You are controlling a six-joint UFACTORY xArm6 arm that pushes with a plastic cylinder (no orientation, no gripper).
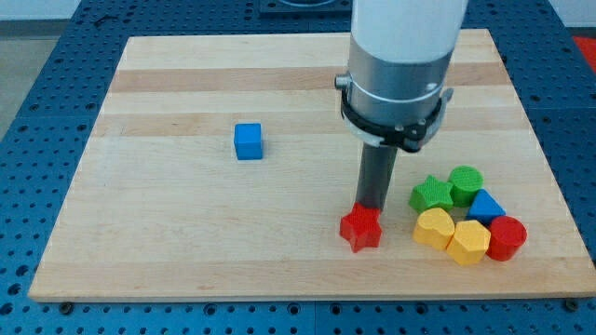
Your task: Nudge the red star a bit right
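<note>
The red star (361, 229) lies on the wooden board (186, 233) near the view's bottom, right of centre. My tip (372, 207) stands at the star's upper edge, touching or nearly touching it from behind. The rod rises straight up into the arm's grey and white body (400, 65).
A cluster of blocks lies just right of the star: green star (431, 194), green cylinder (465, 181), blue triangle (485, 205), yellow heart (434, 226), yellow hexagon (468, 242), red cylinder (507, 237). A blue cube (248, 141) sits at the view's left of centre.
</note>
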